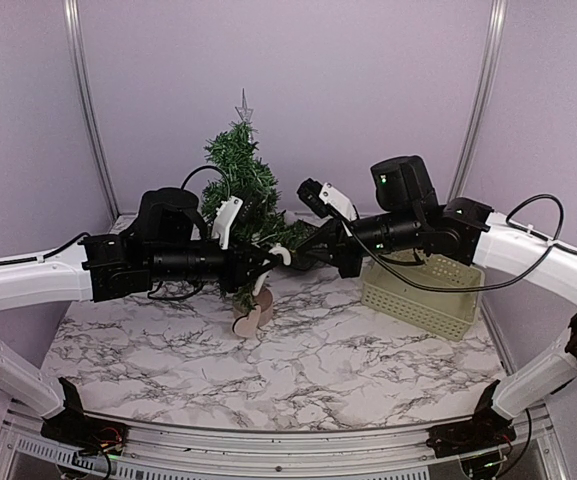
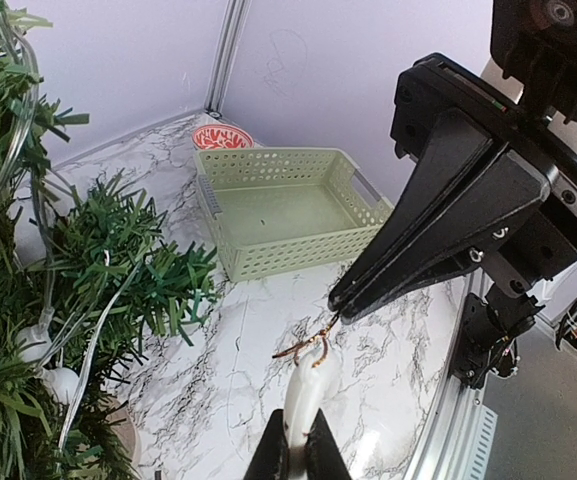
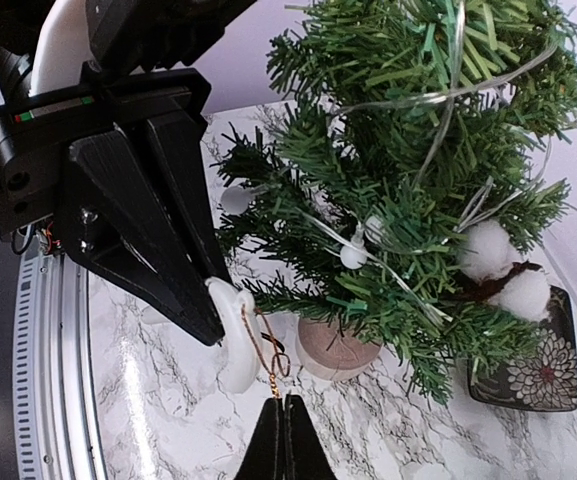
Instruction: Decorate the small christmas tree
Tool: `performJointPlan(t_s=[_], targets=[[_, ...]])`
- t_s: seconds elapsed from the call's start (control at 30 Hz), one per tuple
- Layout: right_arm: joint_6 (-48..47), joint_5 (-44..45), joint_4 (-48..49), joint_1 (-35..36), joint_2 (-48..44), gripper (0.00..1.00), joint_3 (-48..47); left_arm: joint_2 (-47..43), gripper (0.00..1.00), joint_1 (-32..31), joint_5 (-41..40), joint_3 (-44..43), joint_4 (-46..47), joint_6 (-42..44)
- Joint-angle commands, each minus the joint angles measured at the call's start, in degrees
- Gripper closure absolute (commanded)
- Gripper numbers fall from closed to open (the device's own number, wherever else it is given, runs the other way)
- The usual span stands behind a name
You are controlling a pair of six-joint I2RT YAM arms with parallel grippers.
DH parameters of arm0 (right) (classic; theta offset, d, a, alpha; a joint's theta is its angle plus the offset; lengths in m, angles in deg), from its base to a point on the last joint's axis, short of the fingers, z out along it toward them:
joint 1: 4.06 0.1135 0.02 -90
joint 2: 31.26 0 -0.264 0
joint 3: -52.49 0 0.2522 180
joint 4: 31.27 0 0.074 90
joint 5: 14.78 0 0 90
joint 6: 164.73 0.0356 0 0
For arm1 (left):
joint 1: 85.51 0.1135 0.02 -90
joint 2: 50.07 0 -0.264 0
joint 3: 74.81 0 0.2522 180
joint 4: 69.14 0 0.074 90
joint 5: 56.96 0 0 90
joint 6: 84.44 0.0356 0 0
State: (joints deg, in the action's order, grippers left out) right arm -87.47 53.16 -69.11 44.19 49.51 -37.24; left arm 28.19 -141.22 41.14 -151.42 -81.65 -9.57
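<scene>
**Spotter:** Where are you right now?

**Me:** Both arms are nose to nose mid-frame in the top view, right in front of the tree (image 1: 243, 180). It stands upright on the desk (image 1: 348, 370) just left of centre, with the basket (image 1: 423, 295) off to the right. My left pincer (image 2: 300, 430) is clamped on a white ornament (image 2: 308, 385). My right pincer (image 3: 282, 415) is pinched tight on its copper hook (image 3: 269, 375).

**Spotter:** What's the ornament like?

**Me:** It's smooth, glossy and curved like a candy cane, and it looks hard. The hook is thin twisted wire with a loop, and I'd guess it bends easily. The tree is all flat, bristly needles. A clear light string (image 3: 352, 255) with small white bulbs runs through it, and there are fluffy cotton balls (image 3: 493, 262) at the right of my right wrist view. Below is the round log base (image 3: 333, 350).

**Spotter:** So how do you do this bit well?

**Me:** As I read it, I'm readying the hook for hanging. I should pull gently along the wire, not sideways, or the loop may deform or the ornament may slip from the left grip. Next I'd pick a near branch tip away from the light string, so nothing snags. I'd slide the loop over the needles and let go with the right pincer first. And I mustn't shove the trunk, because the tree looks light enough to tip.
</scene>
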Motion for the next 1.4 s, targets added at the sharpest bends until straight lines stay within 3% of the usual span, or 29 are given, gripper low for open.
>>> performJointPlan(t_s=[0.0, 0.43, 1.37], targets=[[-0.17, 2.23, 1.11, -0.26, -1.36, 1.00, -1.07, -0.73, 1.00, 0.17, 0.55, -1.09, 0.63, 0.74], [4.63, 0.88, 7.33, -2.50, 0.16, 1.00, -2.40, 0.99, 1.00, 0.16, -1.29, -3.29, -0.93, 1.82], [4.31, 4.84, 7.98, -2.46, 5.45, 1.00, -8.06, 2.26, 1.00, 0.40, -9.96, -6.64, -5.00, 3.62]])
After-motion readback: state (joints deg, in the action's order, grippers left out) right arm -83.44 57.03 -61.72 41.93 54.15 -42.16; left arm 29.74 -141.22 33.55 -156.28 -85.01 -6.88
